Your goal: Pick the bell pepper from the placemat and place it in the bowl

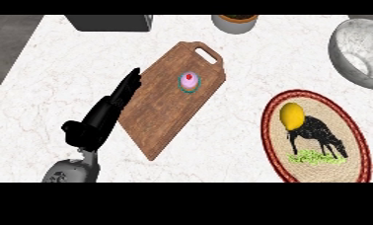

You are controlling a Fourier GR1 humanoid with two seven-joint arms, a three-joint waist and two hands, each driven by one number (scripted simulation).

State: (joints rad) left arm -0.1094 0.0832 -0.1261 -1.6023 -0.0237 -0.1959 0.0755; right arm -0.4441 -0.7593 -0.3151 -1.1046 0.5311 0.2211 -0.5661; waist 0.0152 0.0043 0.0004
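A yellow bell pepper [292, 115] rests on the upper left part of an oval woven placemat [342, 123] with a red rim and a black animal figure, at the right of the counter. The grey bowl [351, 52] sits at the far right edge, above the placemat, partly cut off. My left hand [102, 118] stands at the lower left with straight fingers pointing up and right, its tips by the left edge of a wooden cutting board. It holds nothing and is far from the pepper. My right hand does not show.
A wooden cutting board [164, 105] with a handle lies slanted mid-counter and carries a small pink cupcake [189, 81]. A grey pot [235, 22] with a brown rim and a dark box [109, 22] stand along the back edge.
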